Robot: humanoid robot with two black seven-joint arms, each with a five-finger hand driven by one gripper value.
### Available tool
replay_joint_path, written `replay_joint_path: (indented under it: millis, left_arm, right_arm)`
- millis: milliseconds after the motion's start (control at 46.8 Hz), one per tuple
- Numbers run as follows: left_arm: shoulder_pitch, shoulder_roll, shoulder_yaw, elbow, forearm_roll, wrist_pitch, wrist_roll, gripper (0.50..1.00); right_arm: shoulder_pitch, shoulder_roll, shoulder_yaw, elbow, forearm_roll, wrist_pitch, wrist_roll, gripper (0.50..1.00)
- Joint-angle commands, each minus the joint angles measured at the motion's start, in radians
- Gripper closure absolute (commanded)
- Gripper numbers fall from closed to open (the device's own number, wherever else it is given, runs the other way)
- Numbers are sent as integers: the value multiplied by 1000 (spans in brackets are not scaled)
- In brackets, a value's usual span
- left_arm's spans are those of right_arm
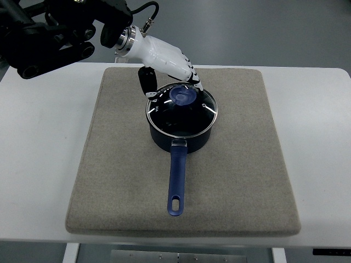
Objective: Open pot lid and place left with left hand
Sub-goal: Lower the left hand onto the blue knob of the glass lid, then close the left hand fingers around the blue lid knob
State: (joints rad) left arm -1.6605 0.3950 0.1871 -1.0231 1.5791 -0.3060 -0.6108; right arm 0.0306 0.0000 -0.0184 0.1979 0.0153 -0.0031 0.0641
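While the lid [181, 111] sat closed on the pot [181, 136] at the middle of the grey mat [109, 181] on the white tabletop [38, 153], the left robot hand [164, 63] hovered at its far-left rim, fingers [193, 76] loosely spread toward the knob [183, 96], holding nothing. Pot handle [176, 178] pointed toward the near edge.

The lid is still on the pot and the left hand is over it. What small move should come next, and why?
Probably close the left hand on the blue knob before lifting. The glass lid sits flat on the pot, and the fingers reach the knob's far side but do not seem to grip it yet.
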Motion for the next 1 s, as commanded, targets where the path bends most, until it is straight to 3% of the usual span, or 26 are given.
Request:
replay_joint_path:
  millis: [0,983]
  left_arm:
    - [7,-16,3,1,1,10,0,540]
    - [61,-61,5,60,1,90,0,531]
  right_arm:
    - [0,0,0,0,0,0,0,583]
    - [0,0,0,0,0,0,0,583]
